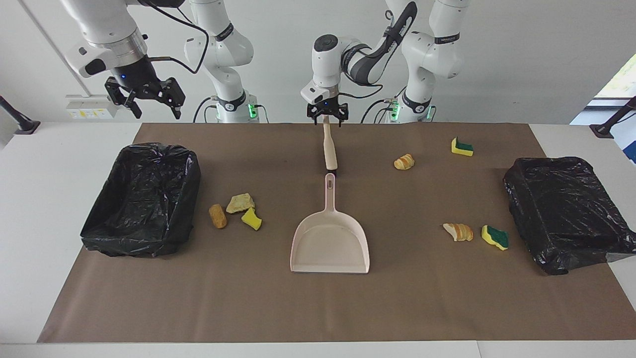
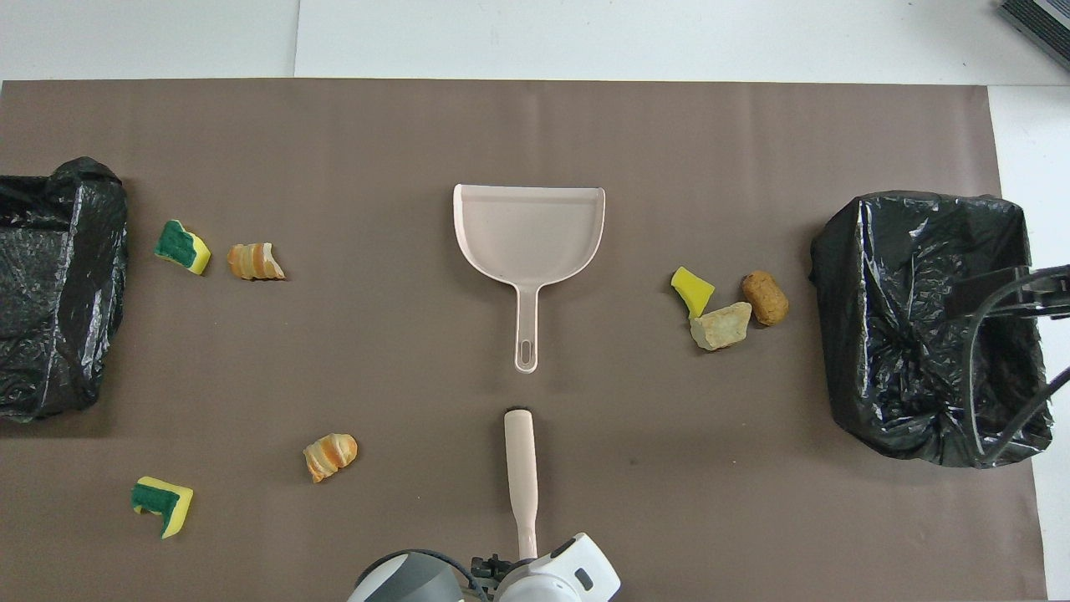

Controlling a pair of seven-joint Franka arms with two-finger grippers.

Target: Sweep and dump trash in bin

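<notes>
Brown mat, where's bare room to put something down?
Free: the brown mat past the pink dustpan's open lip, away from the robots, and between the dustpan and the sliced bread piece. Crowded: three scraps beside the black-lined bin at the right arm's end.

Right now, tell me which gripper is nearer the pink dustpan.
Left. The left gripper is at the brush handle, in line with the pink dustpan. The right gripper hangs raised near the bin at its own end.
</notes>
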